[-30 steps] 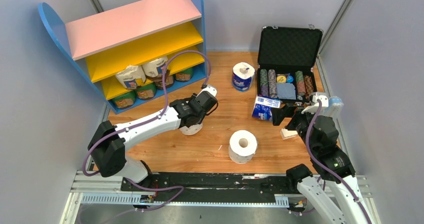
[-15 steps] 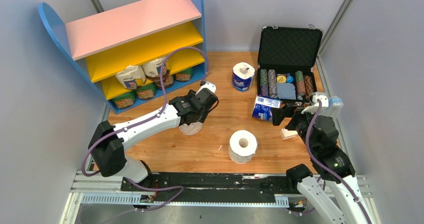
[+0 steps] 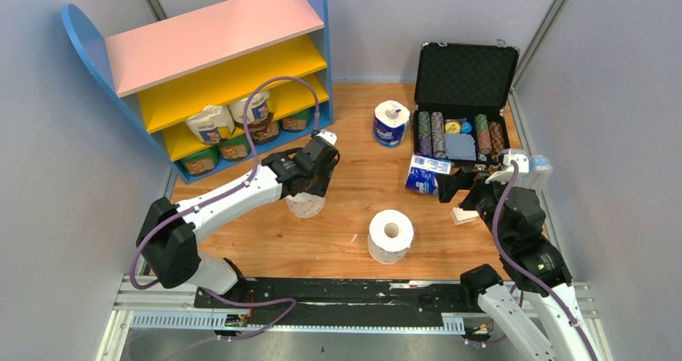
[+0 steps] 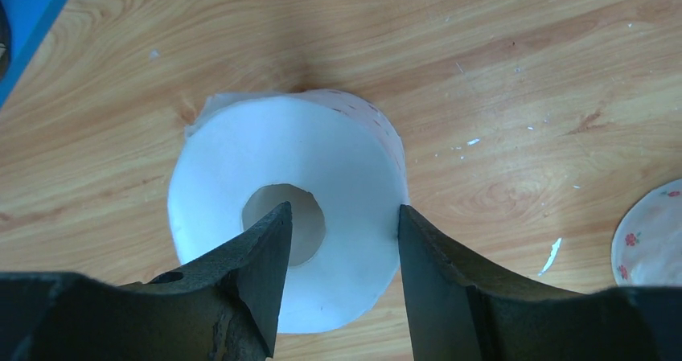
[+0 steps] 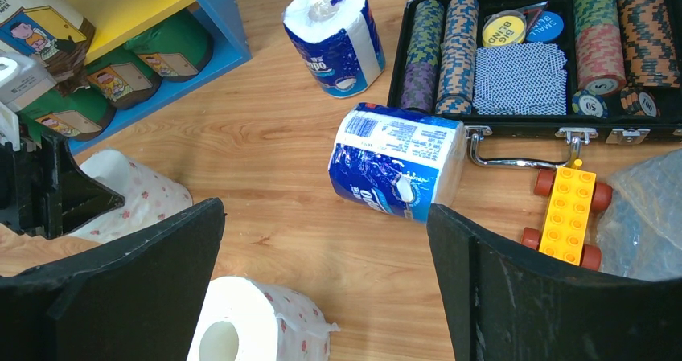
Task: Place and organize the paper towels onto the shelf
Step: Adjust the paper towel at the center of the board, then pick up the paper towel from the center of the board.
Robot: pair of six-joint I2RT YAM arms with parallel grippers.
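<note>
A bare white roll (image 3: 306,206) stands on end on the wooden table; it also shows in the left wrist view (image 4: 285,216). My left gripper (image 3: 312,176) (image 4: 339,216) is open right over it, one fingertip over the hollow core, the other at the roll's outer edge. A second white roll (image 3: 391,235) (image 5: 257,329) lies in front. One blue-white roll (image 3: 392,123) (image 5: 334,35) stands upright and another (image 3: 425,174) (image 5: 398,172) lies on its side. My right gripper (image 3: 450,186) (image 5: 326,224) is wide open and empty, just right and in front of that lying roll. The shelf (image 3: 209,35) holds cream rolls (image 3: 211,123) and green rolls (image 3: 199,162).
An open black case (image 3: 466,75) of poker chips and cards sits at the back right. A yellow toy brick car (image 5: 571,208) and a clear plastic bag (image 5: 647,208) lie in front of it. Grey walls close in both sides.
My left gripper has shifted left and a little back over the white roll, which stays on the table. The right arm has not moved.
</note>
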